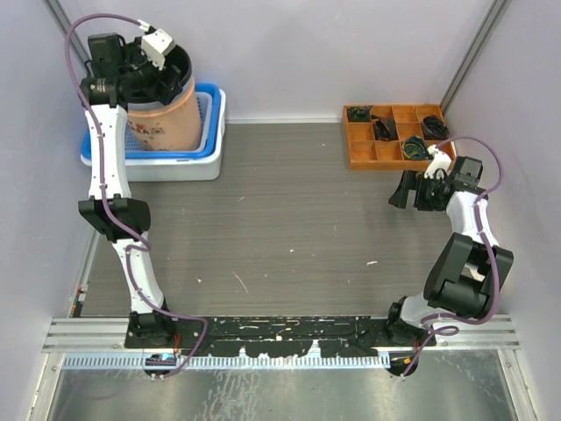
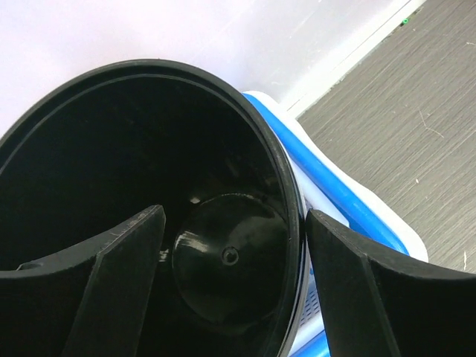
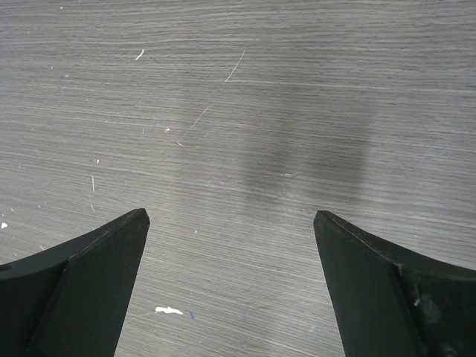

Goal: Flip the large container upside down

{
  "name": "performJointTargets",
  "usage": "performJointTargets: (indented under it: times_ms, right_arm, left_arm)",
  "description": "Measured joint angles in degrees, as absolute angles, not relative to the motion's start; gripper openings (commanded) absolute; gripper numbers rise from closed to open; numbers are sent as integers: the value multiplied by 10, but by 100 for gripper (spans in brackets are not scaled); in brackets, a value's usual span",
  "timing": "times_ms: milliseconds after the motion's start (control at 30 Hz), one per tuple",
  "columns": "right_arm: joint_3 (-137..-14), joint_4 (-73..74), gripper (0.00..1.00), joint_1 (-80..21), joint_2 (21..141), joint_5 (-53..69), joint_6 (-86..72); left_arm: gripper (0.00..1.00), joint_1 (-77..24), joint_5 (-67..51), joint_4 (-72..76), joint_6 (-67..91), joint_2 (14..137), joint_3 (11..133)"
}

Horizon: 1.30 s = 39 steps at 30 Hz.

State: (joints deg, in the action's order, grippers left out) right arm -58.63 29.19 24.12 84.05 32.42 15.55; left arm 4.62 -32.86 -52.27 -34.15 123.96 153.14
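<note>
Grey wood-grain table [image 1: 289,219] fills the floor of the cell. Below the left arm's fingers [image 2: 119,282] sits a blue-and-white tray [image 1: 188,167], and in it stands the large container [image 1: 166,123], upright with its mouth up – not yet turned. The left gripper [image 2: 232,223] straddles the rim: one finger hangs inside the glossy black bore and the other is just outside the wall. The jaws are apart, clamped on nothing.

The wall between those fingers looks like the natural hold. I judge it thin, stiff plastic, empty and probably light, but smooth – a shallow pinch may slip or flex as it swings over, so bite deep.

The right gripper [image 3: 230,223] hovers released, with only tabletop between its fingers.
</note>
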Motion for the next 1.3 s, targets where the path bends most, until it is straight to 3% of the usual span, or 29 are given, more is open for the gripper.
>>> performJointTargets:
  times_ms: [67,200,467,500,533,567,600,1300]
  right_arm:
    - [-587,292,100,241,841,325,156]
    - [-588,292,100,241,841,325,156]
    - [-590,293,100,241,841,327,156]
    - [-590,293,100,241,841,327,156]
    - [-592,294,100,241,841,327,156]
    - [-593,296,100,241,841,328,156]
    - [-594,297,100,241,841,329,156]
    - [-602,318,100,241,859,339,163]
  left_arm:
    - [76,46,-328,-523,-342,1246,1531]
    - [61,45,-329,-523,-340,1252,1531]
    - [54,43,-328,-523,-341,1252,1531]
    - [48,43,-328,-523,-341,1252,1531]
    - [31,43,-328,-523,-341,1252,1531]
    - [8,43,-328,-523,-340,1252,1531]
    - [1,43,-331,-525,-338,1252,1531]
    - [0,41,-332,-558,-309,1208,1510]
